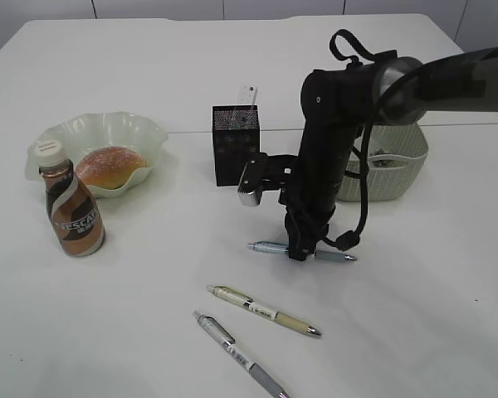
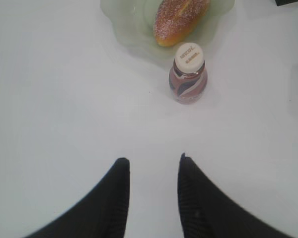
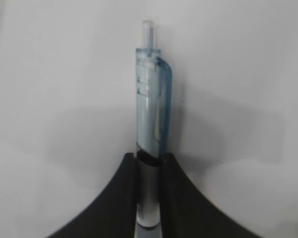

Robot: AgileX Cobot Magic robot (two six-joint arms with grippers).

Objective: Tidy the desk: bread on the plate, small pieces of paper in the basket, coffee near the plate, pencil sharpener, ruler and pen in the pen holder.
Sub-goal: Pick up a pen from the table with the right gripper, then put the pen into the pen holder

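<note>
My right gripper [image 1: 300, 251] points straight down and is shut on a blue pen [image 1: 267, 247] lying on the table; the wrist view shows the fingers [image 3: 149, 158] clamping its barrel [image 3: 150, 124]. Two more pens, a cream one [image 1: 264, 310] and a grey one [image 1: 237, 353], lie in front. The black mesh pen holder [image 1: 235, 145] holds a white ruler [image 1: 247, 94]. The bread [image 1: 108, 166] lies on the pale green plate [image 1: 153, 137], with the coffee bottle [image 1: 73, 211] beside it. My left gripper [image 2: 152, 161] is open and empty, short of the bottle [image 2: 187, 74].
A white woven basket [image 1: 398, 162] stands behind my right arm at the right. The table [image 1: 415, 332] is white; its far edge runs behind the holder. The pencil sharpener and paper pieces are not visible.
</note>
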